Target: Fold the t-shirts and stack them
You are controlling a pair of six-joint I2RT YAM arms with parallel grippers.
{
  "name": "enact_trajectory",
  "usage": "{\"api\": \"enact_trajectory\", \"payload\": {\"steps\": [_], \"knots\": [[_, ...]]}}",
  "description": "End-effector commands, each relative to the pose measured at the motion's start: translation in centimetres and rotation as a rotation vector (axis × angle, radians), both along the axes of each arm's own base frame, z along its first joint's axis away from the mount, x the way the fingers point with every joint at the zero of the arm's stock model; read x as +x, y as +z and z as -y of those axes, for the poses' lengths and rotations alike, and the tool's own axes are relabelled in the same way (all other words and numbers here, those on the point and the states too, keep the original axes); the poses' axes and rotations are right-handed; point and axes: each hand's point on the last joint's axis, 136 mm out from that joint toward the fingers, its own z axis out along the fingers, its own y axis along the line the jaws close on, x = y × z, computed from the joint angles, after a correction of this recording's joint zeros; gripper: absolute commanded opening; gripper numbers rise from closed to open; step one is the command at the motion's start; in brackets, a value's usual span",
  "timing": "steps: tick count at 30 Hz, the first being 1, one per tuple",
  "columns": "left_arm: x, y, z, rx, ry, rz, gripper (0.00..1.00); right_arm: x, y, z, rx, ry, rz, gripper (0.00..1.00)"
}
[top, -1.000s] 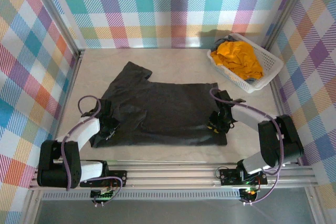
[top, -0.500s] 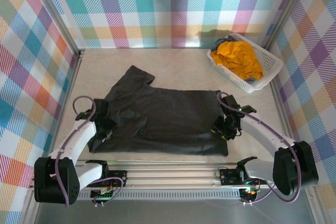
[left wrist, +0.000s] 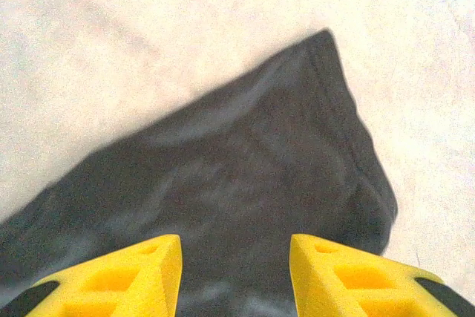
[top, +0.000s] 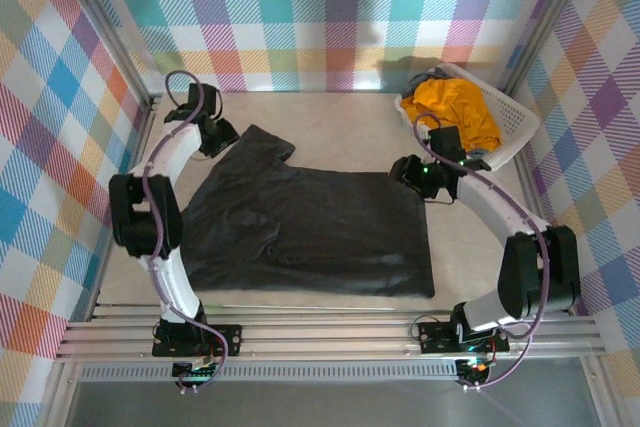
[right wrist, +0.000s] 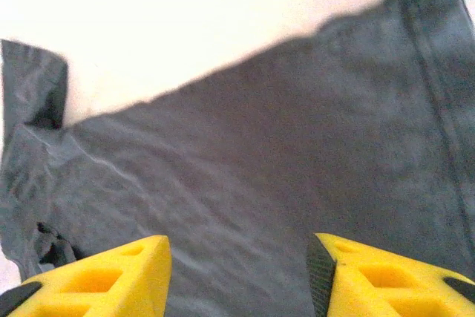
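Observation:
The dark charcoal t-shirt point(top: 310, 232) lies spread flat in the middle of the table, one sleeve point(top: 255, 142) pointing to the far left. My left gripper point(top: 218, 137) hovers open over that sleeve; in the left wrist view the sleeve point(left wrist: 252, 168) lies under the open gripper point(left wrist: 236, 272), nothing between the fingers. My right gripper point(top: 405, 171) hangs open over the shirt's far right corner; the right wrist view shows grey cloth point(right wrist: 260, 168) below its gripper point(right wrist: 237, 276). The mustard t-shirt point(top: 455, 112) is bunched in the basket.
The white lattice basket point(top: 520, 132) stands at the back right corner, close behind the right arm. Checked walls close in the table on three sides. Bare tabletop point(top: 330, 117) stretches behind the shirt, and the aluminium rail point(top: 320, 332) runs along the near edge.
Both grippers have left the shirt's near corners and swung to its far edge, left to the sleeve, right to the far right corner. The shirt lies nearer the rail than a second ago.

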Motion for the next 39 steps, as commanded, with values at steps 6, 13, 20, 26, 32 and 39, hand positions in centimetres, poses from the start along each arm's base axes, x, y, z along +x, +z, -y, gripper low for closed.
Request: {"api": "enact_trajectory", "payload": {"steps": [6, 13, 20, 26, 32, 39], "knots": [[10.0, -3.2, 0.2, 0.081, -0.090, 0.120, 0.45, 4.4, 1.6, -1.0, 0.067, 0.061, 0.060, 0.52], [14.6, -6.0, 1.8, 0.091, -0.159, 0.118, 0.46, 4.9, 1.7, -1.2, 0.101, 0.065, 0.056, 0.52], [14.1, -8.5, 3.5, 0.033, -0.241, 0.084, 0.47, 5.4, 1.7, -1.3, 0.114, 0.066, 0.047, 0.52], [13.0, -9.6, 5.6, 0.028, -0.284, 0.026, 0.46, 5.2, 1.5, -1.4, 0.129, 0.058, 0.035, 0.52], [11.6, -11.4, 4.8, 0.081, -0.228, -0.079, 0.37, 4.5, 1.6, -1.2, 0.124, 0.051, 0.037, 0.52], [11.1, -11.4, 4.8, 0.090, -0.225, -0.106, 0.16, 4.0, 0.5, 0.6, 0.054, -0.022, 0.006, 0.52]]}}
